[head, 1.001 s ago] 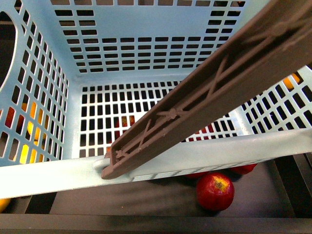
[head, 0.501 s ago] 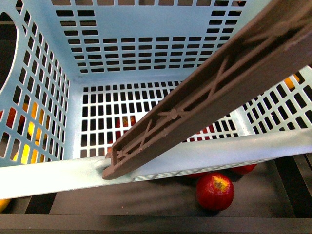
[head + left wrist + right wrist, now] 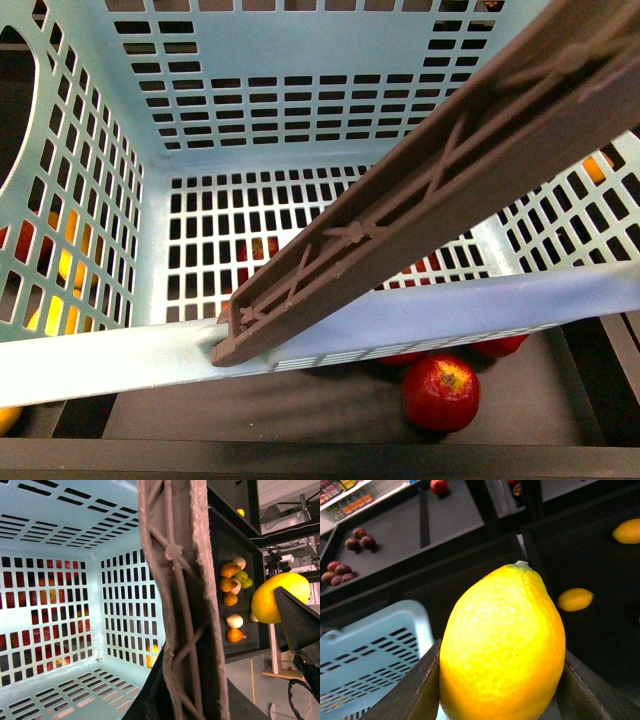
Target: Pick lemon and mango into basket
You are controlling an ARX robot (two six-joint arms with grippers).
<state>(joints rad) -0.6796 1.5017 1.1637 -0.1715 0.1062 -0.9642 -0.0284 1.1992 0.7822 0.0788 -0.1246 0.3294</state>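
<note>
**Lemon held next to the basket**

The right gripper (image 3: 502,692) has its 2 dark fingers (image 3: 415,695) pressed on the sides of the lemon (image 3: 502,640), pinching it tight. The lemon is up in the air, outside the basket (image 3: 375,645) and near its rim. The brown handle (image 3: 420,210) slants across the basket's open top. A red apple (image 3: 441,392) lies on the dark shelf (image 3: 300,410) just in front of the basket. The left gripper (image 3: 147,702) is only a dark shape by the handle, so I cannot tell how its fingers stand.

No legible text, labels or numbers anywhere.
</note>
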